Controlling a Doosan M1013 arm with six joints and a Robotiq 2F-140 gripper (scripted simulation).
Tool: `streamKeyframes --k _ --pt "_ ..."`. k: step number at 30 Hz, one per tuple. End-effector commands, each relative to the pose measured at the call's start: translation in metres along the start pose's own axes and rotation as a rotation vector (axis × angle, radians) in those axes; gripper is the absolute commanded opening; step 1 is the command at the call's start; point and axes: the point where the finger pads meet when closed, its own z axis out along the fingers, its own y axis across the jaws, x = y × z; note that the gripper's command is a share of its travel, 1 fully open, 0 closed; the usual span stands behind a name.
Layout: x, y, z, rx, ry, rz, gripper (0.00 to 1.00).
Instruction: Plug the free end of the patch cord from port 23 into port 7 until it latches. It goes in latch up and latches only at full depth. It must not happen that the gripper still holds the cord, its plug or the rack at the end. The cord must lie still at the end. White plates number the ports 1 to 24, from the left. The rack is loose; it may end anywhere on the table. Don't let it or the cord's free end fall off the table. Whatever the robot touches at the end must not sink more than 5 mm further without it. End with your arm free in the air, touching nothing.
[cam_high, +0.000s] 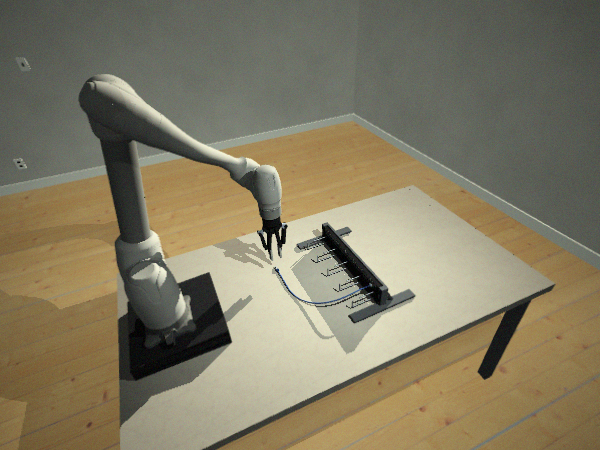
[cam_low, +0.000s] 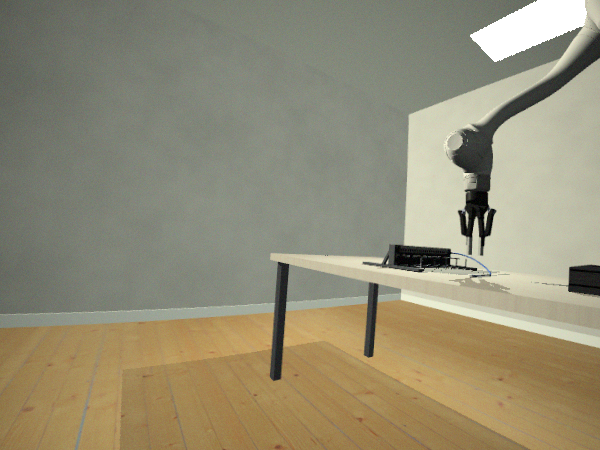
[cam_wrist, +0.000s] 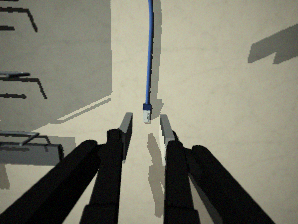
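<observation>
Your gripper (cam_wrist: 146, 129) hangs above the table (cam_high: 425, 240), its fingers a little apart and holding nothing. The patch cord's free plug (cam_wrist: 147, 114) lies on the table below them, well apart from the rack (cam_high: 355, 262).

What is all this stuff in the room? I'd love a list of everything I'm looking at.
Table: one, pale top on dark legs, standing on the wooden floor.
Rack: one, black, a long bar of ports on two flat feet, lying on the table.
Patch cord: one, blue, curving across the table from the near end of the rack.
Plug: one, pale, the cord's free end, lying flat on the table.
Wall sockets: two, white, on the grey back wall.
Base plate: one, black, on the table's corner under the robot.
Arm: one, off-white, bending over the table.
Gripper: one, black, pointing down above the plug, fingers parted, holding nothing.
</observation>
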Motion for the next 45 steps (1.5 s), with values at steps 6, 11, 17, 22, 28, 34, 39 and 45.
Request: streamKeyframes --k 6,11,17,22,28,34,39,45 --pt "0.0 0.0 -0.0001 0.0 0.0 0.0 0.22" --pt "0.0 0.0 -0.0001 0.0 0.0 0.0 0.22" --pt "0.0 0.0 -0.0001 0.0 0.0 0.0 0.22" --pt "0.0 0.0 -0.0001 0.0 0.0 0.0 0.22" --pt "0.0 0.0 -0.0001 0.0 0.0 0.0 0.22" --pt "0.0 0.0 0.0005 0.0 0.0 0.0 0.22" --pt "0.0 0.0 0.0032 0.0 0.0 0.0 0.22" --pt "-0.0001 0.0 0.0087 0.0 0.0 0.0 0.22"
